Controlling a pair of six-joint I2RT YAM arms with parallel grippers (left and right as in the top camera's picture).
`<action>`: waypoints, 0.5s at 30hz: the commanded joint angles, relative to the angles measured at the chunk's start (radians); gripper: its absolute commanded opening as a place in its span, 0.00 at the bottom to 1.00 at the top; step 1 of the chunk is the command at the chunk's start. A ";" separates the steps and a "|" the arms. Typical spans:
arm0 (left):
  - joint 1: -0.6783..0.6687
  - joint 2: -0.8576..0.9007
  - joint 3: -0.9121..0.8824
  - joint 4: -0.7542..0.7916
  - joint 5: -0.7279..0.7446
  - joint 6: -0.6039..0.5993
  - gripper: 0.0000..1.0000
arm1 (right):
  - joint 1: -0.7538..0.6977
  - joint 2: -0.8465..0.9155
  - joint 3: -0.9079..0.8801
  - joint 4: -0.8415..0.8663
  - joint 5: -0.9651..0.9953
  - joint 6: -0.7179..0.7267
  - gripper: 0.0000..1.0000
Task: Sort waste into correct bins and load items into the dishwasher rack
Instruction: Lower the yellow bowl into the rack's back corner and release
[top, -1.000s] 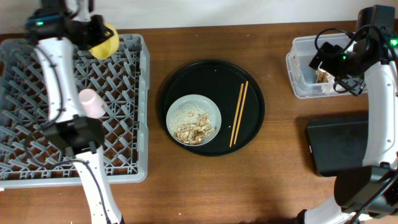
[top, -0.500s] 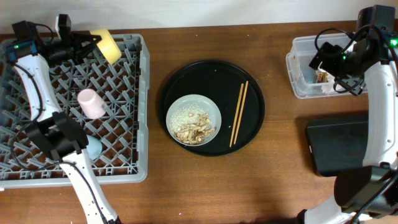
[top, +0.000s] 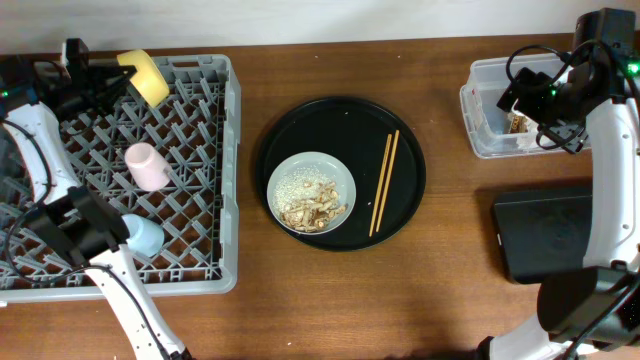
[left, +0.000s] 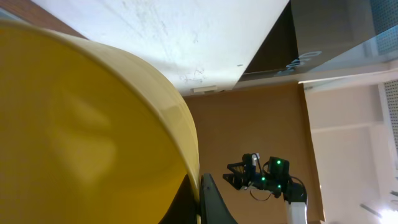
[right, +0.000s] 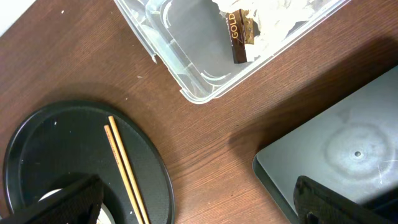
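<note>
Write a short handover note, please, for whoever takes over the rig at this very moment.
Left gripper: shut on the yellow bowl, held at the far edge of the rack, not yet set down.
Right gripper: open and empty, above the table beside the clear tub.
Done: pink cup and blue cup are in the rack; wrapper and napkin are in the tub.
Left: place the bowl, clear the leftover food from the dish on the round tray, then rack the dish and chopsticks.
</note>
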 joint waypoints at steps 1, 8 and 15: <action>0.018 0.056 -0.002 -0.014 0.001 -0.056 0.00 | -0.003 -0.001 0.003 0.000 0.005 0.008 0.99; -0.039 0.056 0.019 -0.041 0.001 -0.056 0.00 | -0.003 -0.001 0.003 0.000 0.005 0.008 0.98; -0.058 0.058 0.068 -0.044 0.001 -0.060 0.00 | -0.003 -0.001 0.003 0.000 0.005 0.008 0.98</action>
